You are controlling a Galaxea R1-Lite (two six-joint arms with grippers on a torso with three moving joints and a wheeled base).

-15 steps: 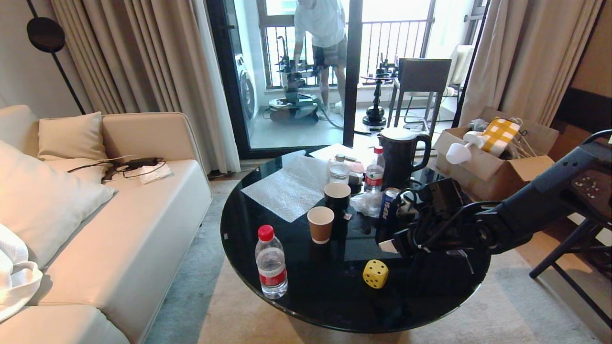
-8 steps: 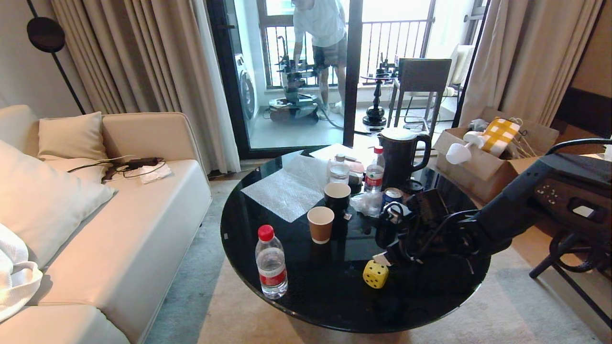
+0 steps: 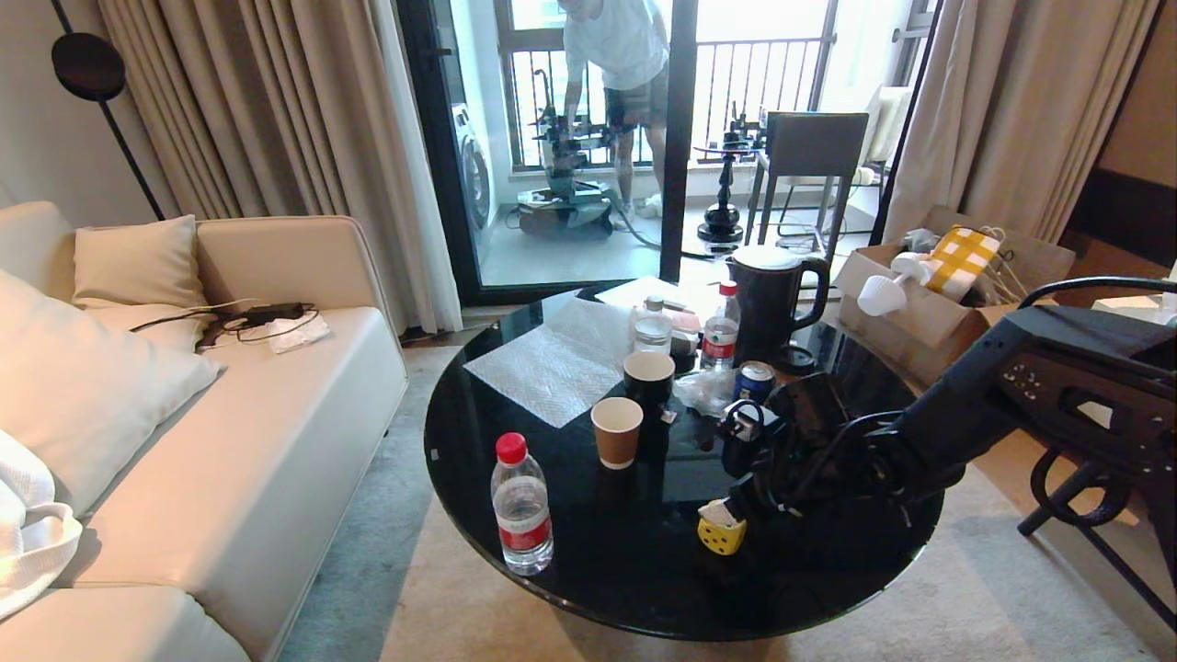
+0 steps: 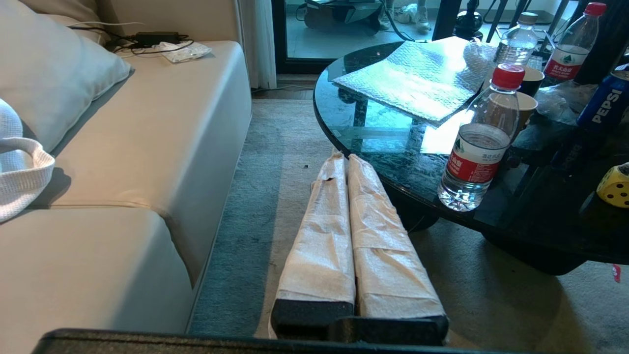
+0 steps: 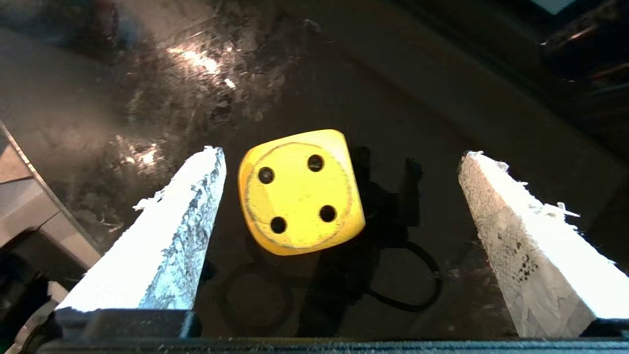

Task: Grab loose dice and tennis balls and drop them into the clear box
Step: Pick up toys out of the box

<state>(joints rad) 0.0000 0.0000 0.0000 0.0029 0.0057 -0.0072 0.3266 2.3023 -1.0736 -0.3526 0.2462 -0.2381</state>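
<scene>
Sofa point(image 3: 230, 432) on the left with cushions and a cable on the seat. Left gripper point(image 4: 346, 162) parked high beside the sofa, short of the table edge; its padded fingers point(image 4: 324, 236) lie pressed together, holding nothing.

Round black glass table point(image 3: 588, 588) in the middle. On it, left to right: water bottle point(image 3: 521, 506) with red cap near the front edge, paper cup point(image 3: 616, 430), black cup point(image 3: 648, 375), Pepsi can point(image 3: 755, 380), kettle point(image 3: 771, 299) at the back.

Yellow die point(image 3: 719, 535) sits on the glass near the front, right of the bottle. Four-dot face up in the right wrist view.

Right gripper point(image 3: 726, 519) is over the die, pointing down. Its fingers point(image 5: 162, 246) are spread wide, one each side of the die point(image 5: 300, 191); one nearly touches it, the other is well clear. Not gripped.

Cardboard carton point(image 3: 938, 313) on the floor, far right. Person on the balcony behind.
</scene>
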